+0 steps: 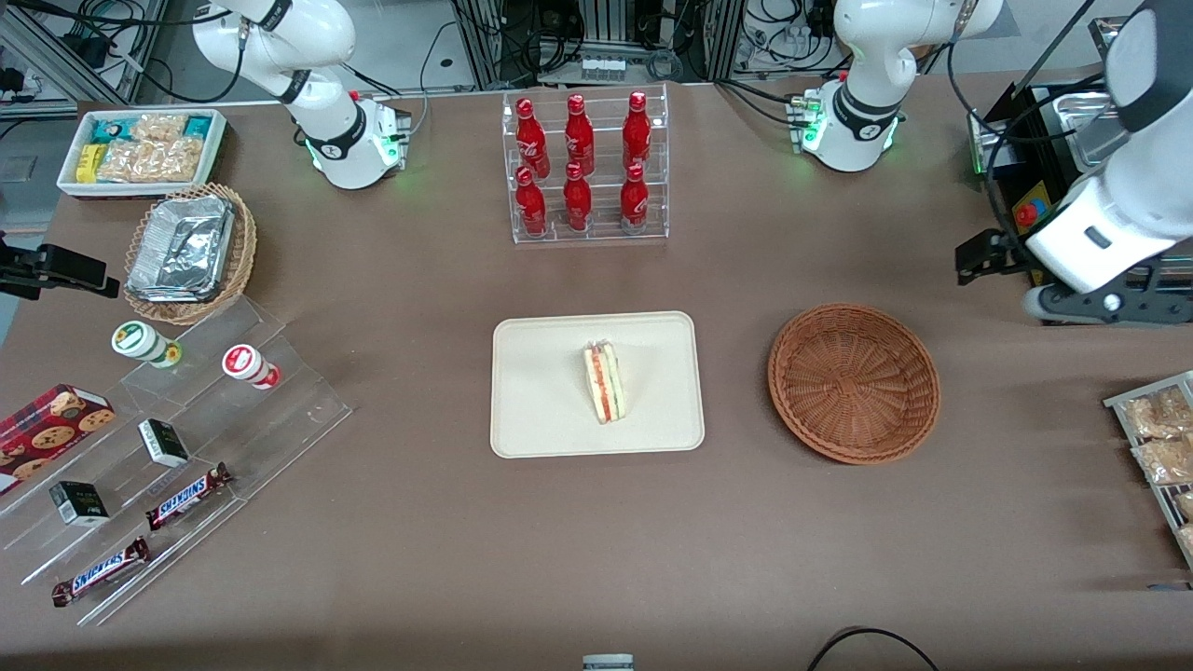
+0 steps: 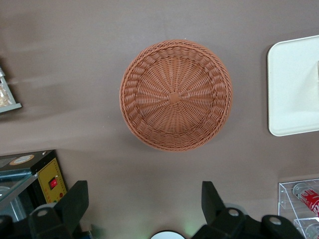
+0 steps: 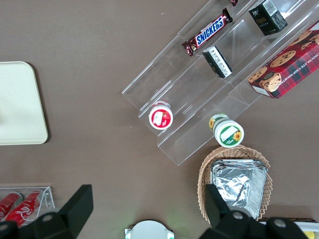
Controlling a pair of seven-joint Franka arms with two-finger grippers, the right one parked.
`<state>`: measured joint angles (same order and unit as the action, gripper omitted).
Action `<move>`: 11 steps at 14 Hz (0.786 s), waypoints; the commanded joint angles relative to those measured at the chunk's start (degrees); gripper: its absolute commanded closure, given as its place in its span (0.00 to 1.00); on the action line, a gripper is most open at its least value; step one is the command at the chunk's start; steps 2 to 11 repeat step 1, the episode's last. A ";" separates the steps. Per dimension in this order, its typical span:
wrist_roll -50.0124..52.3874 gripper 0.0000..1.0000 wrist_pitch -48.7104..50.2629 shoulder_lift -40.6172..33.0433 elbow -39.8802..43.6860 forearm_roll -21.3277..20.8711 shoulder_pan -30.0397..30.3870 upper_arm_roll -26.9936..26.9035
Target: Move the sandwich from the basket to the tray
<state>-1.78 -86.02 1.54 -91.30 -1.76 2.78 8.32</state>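
Sandwich point(image 1: 606, 382) lies on tray point(image 1: 541, 410), well apart from open tool point(image 2: 144, 201).

Left arm is raised at its own end of the table, elbow bent, forearm coming down at a slant with the wrist high above the tabletop. Gripper point(image 2: 144, 204) faces straight down, hanging in free air. Jaws spread wide, both dark fingers point(image 2: 75, 201) well apart with nothing between them. In the front view only the black gripper body point(image 1: 990, 253) shows, sticking out of the white wrist housing.
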 commanded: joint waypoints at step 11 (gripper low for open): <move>-0.77 0.00 2.69 -1.72 0.59 0.88 0.29 -0.50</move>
